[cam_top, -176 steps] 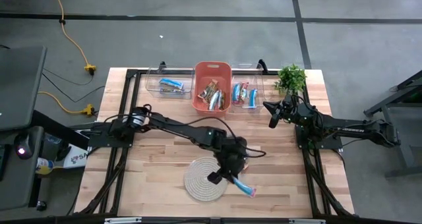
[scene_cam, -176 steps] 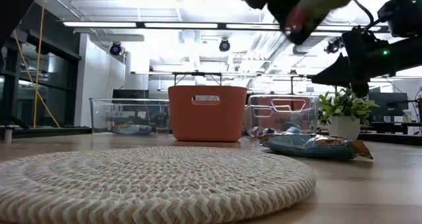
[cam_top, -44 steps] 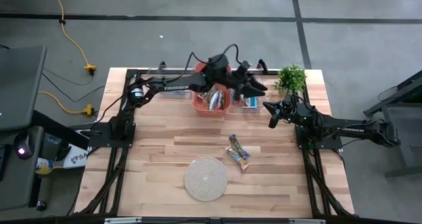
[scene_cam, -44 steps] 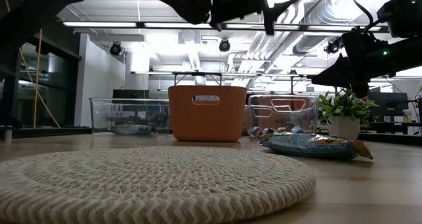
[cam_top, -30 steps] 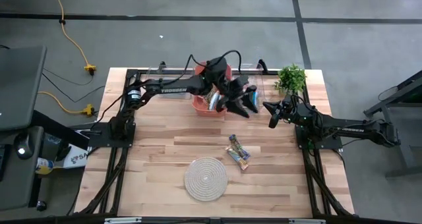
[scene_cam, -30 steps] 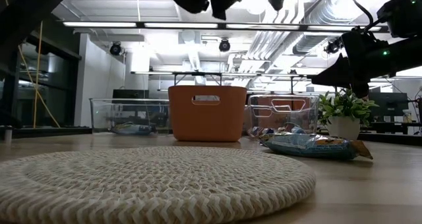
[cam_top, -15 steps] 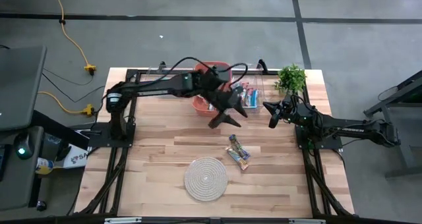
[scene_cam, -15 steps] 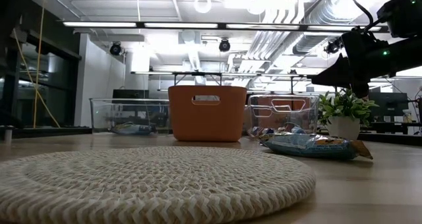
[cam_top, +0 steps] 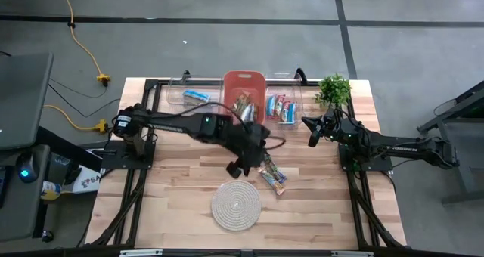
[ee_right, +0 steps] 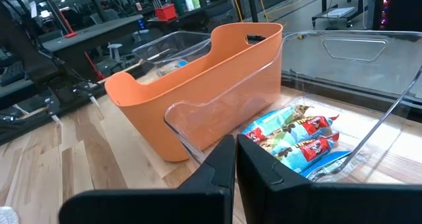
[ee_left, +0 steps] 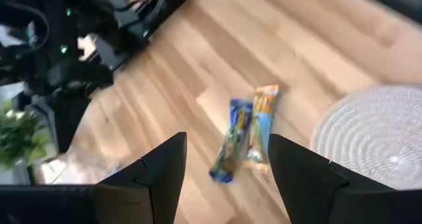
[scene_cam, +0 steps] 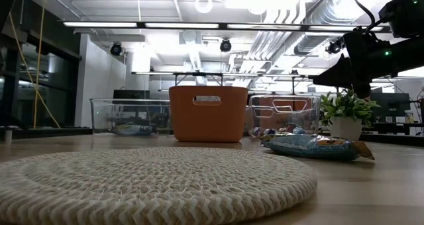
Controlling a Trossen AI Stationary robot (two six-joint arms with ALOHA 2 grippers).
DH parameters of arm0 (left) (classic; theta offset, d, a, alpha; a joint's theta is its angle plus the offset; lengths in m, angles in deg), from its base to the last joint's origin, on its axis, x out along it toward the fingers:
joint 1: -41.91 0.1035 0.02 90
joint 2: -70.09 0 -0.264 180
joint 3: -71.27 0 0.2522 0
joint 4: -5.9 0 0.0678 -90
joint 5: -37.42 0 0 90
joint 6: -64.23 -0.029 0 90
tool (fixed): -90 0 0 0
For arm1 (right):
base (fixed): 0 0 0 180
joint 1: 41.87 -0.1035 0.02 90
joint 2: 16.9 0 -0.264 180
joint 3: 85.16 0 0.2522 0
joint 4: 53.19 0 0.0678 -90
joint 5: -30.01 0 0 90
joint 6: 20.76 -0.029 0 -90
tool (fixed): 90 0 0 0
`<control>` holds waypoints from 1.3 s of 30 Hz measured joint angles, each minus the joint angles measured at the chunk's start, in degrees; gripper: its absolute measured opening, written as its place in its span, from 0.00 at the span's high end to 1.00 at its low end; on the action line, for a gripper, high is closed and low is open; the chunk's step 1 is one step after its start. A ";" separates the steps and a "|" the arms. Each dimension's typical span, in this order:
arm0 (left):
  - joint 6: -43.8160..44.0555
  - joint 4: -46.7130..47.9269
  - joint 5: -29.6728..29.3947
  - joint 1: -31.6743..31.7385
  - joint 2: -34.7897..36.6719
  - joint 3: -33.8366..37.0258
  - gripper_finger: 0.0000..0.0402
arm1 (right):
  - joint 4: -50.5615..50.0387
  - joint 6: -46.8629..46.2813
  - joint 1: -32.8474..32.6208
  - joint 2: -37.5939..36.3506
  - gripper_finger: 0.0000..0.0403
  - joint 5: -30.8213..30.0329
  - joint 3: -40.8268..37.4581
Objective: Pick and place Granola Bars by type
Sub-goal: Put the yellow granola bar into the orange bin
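1. Orange plastic marks the middle bin [cam_top: 243, 91] at the far edge of the wooden surface [cam_top: 174, 174], with a clear bin [cam_top: 190, 97] holding a blue bar on one side and a clear bin [cam_top: 282, 106] of red-and-blue bars [ee_right: 293, 137] on the other
2. Two loose granola bars [cam_top: 273, 174] lie side by side, touching, near the middle of the surface, just beside the rope mat [cam_top: 236, 203]
3. The left gripper [cam_top: 243, 165] hangs over them with its fingers spread and nothing between them
4. To do this pick well, I judge it should settle on one bar only, straddle its narrow width, and drop straight down so the neighbour is not dragged
5. The right gripper [cam_top: 311, 133] waits near the red-and-blue bin, fingers pressed together
6. The left wrist view shows the pair as one blue bar [ee_left: 233, 142] and one tan bar [ee_left: 261, 122]; the low view shows only a flat heap of wrappers [scene_cam: 311, 145], no left arm
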 joint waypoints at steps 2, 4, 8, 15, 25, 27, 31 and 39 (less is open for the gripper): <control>0.10 0.38 -3.28 -0.87 -1.00 -0.14 0.48 | 0.02 0.00 0.00 0.00 1.00 0.02 0.00; 0.54 3.08 -4.64 -1.61 -1.69 0.06 0.48 | 0.00 0.00 0.02 -0.02 1.00 0.02 0.00; 0.63 3.86 -5.16 -3.08 -4.47 -0.01 0.48 | 0.09 0.00 0.00 -0.03 1.00 -0.05 0.00; -0.71 0.75 -8.75 -4.78 -11.48 -0.13 0.48 | 0.15 0.00 0.00 0.00 1.00 -0.01 0.00; -2.34 -2.92 -2.37 -4.89 -18.37 -0.01 0.48 | 0.08 0.00 0.01 0.29 1.00 -0.14 0.01; -2.33 -4.09 -0.46 -4.46 -19.59 -0.01 0.48 | 0.26 0.00 0.02 0.52 1.00 0.02 0.00; -2.31 -6.31 2.40 -3.56 -20.57 -0.28 0.48 | 0.21 0.00 0.02 0.91 1.00 0.01 0.02; -2.02 -5.39 6.47 -0.38 -21.27 0.02 0.48 | 0.09 0.00 0.00 1.14 1.00 -0.07 0.01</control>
